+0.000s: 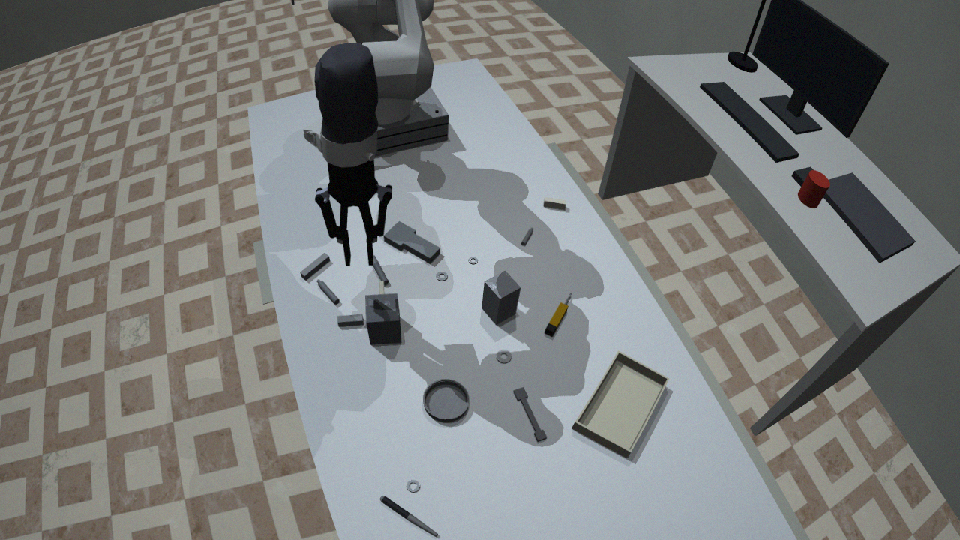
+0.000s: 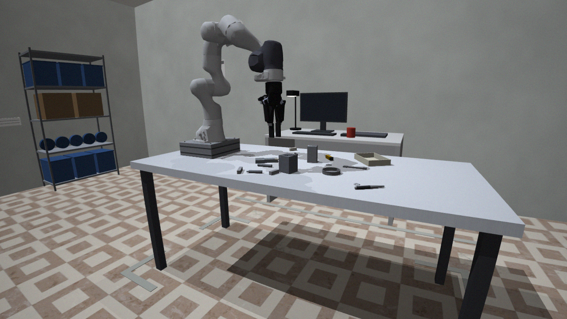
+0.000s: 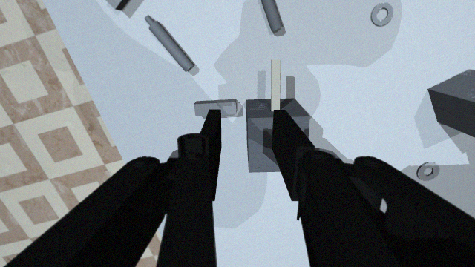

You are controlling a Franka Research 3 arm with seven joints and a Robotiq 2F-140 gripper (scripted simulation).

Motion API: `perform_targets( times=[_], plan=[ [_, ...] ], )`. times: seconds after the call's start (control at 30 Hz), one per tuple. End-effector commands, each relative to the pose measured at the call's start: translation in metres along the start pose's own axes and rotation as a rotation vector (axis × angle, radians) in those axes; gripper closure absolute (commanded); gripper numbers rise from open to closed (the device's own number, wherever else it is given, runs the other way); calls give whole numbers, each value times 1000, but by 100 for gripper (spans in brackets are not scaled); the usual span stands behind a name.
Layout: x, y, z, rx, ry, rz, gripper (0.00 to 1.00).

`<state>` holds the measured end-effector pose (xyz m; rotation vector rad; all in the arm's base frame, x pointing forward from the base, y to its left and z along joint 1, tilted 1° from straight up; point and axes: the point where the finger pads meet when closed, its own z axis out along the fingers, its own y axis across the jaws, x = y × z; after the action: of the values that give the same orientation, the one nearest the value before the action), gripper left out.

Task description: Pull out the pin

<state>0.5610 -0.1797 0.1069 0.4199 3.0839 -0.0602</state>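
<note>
The pin (image 1: 382, 289) is a thin pale rod that stands up out of the top of a dark grey block (image 1: 383, 319) on the left half of the table. In the wrist view the pin (image 3: 275, 84) rises from the far edge of the block (image 3: 271, 135). My gripper (image 1: 358, 260) hangs well above the table, points down, and is a little toward the robot base from the block. Its fingers stand a narrow gap apart with nothing between them. The side view shows the gripper (image 2: 274, 134) high over the block (image 2: 287, 163).
A small grey bar (image 3: 216, 107) lies just left of the pin's block. A second taller block (image 1: 499, 297) stands to the right. Bolts (image 3: 171, 44), washers (image 1: 441, 276), a stepped plate (image 1: 412, 241), a yellow tool (image 1: 556, 318), a round dish (image 1: 445, 401) and a tray (image 1: 620, 403) lie around.
</note>
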Motion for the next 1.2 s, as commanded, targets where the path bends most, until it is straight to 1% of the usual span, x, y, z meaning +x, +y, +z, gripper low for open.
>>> perform_targets(
  times=[0.0, 0.67, 1.17],
  plan=[
    [1, 1, 2, -2, 3, -1, 69],
    [7, 3, 14, -2, 27, -1, 69],
    [14, 5, 28, 0, 57, 0, 69]
  ],
)
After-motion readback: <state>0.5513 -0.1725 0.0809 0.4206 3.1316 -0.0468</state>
